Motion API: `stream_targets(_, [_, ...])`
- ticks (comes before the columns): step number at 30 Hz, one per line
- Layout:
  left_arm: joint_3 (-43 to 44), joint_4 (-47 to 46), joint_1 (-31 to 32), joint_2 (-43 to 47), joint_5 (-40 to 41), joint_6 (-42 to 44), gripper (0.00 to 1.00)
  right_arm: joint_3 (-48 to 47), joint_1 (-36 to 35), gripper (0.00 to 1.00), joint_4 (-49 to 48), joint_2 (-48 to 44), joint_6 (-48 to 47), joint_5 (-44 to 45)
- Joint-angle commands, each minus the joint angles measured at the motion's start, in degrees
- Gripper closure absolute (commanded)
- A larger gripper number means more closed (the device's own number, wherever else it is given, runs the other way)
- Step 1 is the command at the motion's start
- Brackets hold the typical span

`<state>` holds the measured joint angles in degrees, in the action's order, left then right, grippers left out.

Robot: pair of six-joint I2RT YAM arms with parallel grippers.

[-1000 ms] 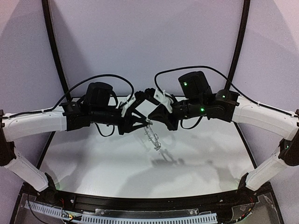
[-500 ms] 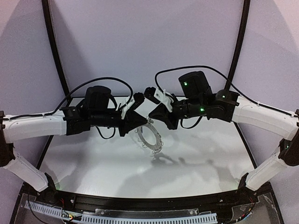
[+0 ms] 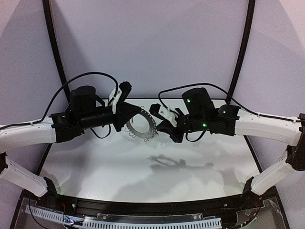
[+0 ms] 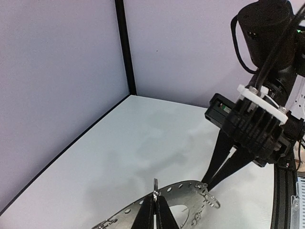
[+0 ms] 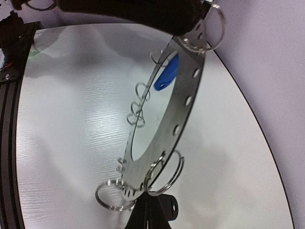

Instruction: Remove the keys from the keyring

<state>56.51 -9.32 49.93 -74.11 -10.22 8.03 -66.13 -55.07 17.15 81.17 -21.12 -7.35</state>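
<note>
The left claw (image 4: pixel 154 210) is pinching the near rim of the keyring (image 4: pixel 129 210), its jaws pressed together on the metal. The right claw (image 4: pixel 209 182) is gripping the far rim, and both are holding the ring above the white worktop (image 4: pixel 143 138).

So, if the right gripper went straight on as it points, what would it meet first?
The right gripper is shut on the flat silver metal keyring, so that comes first; beyond, probably the left gripper on the far rim, though depth is unclear.
</note>
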Motion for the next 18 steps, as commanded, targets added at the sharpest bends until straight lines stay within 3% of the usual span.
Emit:
stream_targets(1, [0.3,-0.9,0.0,1.5,-1.5,0.2,0.99,-0.2,0.3,1.00,-7.4,0.7,1.8,8.4])
stream_targets(4, [-1.0,-1.0,0.0,1.7,-1.4,0.3,0.99,-1.5,2.6,1.00,-7.1,1.3,9.5,17.4])
stream_targets(6, [-1.7,-1.5,0.0,1.9,-1.1,-0.2,0.99,-2.4,5.8,1.00,-4.5,2.0,17.6,17.9])
stream_targets(12, [-3.7,-2.1,0.0,2.9,-0.1,-2.2,0.99,-0.5,12.4,1.00,3.1,7.4,38.6,10.8])
stream_targets(18, [-4.9,-2.0,0.0,4.2,1.8,-3.0,0.99,-0.1,16.3,1.00,5.7,17.4,52.0,0.4])
